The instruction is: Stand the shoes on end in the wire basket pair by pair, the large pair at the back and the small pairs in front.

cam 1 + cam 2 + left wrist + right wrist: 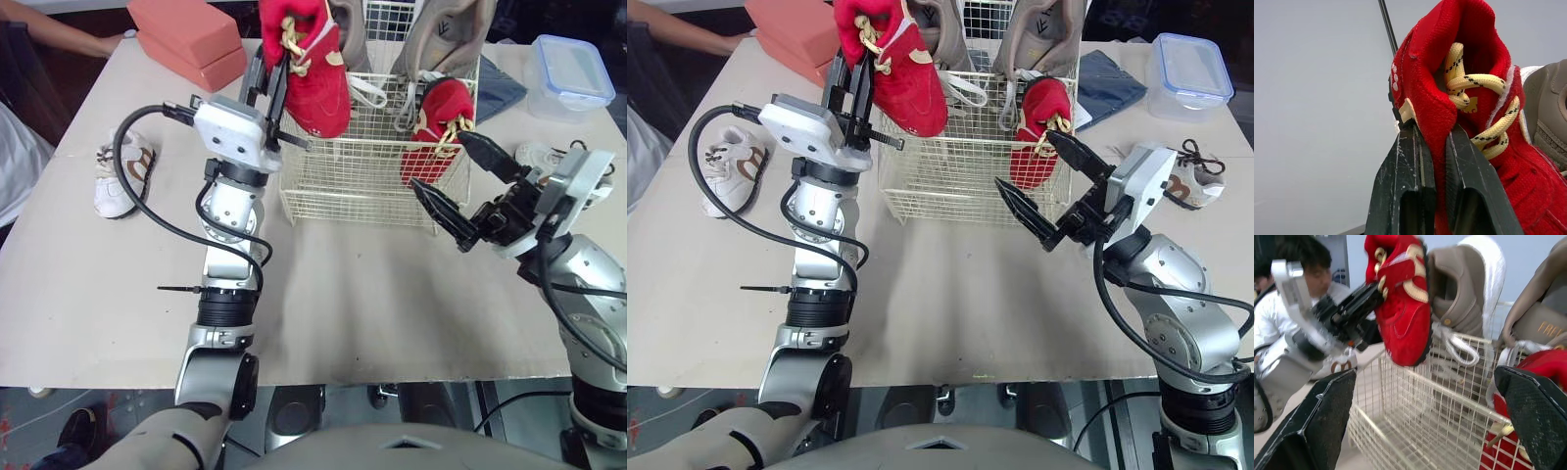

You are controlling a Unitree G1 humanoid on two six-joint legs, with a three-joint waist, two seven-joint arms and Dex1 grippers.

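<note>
- Beige tabletop (372,294) bearing wire basket (343,191); 2 large grey shoes (446,39) stand on end at its back.
- Left end effector (1434,128): clamped on held red shoe (313,73) at the collar, toe down above the basket's front left, apparently to join its upright mate (436,127).
- Right end effector (438,159): spread, empty, near the basket front.
- Left white shoe (122,176) and right white shoe (549,157): lying outside the basket, unpacked.

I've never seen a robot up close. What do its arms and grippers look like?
The left arm and right arm are silver-grey rounded segments with black joints and white wrist boxes. A black cable loops loosely beside each. The left gripper and right gripper each have two long, tapered black fingers, finely textured inside.
</note>
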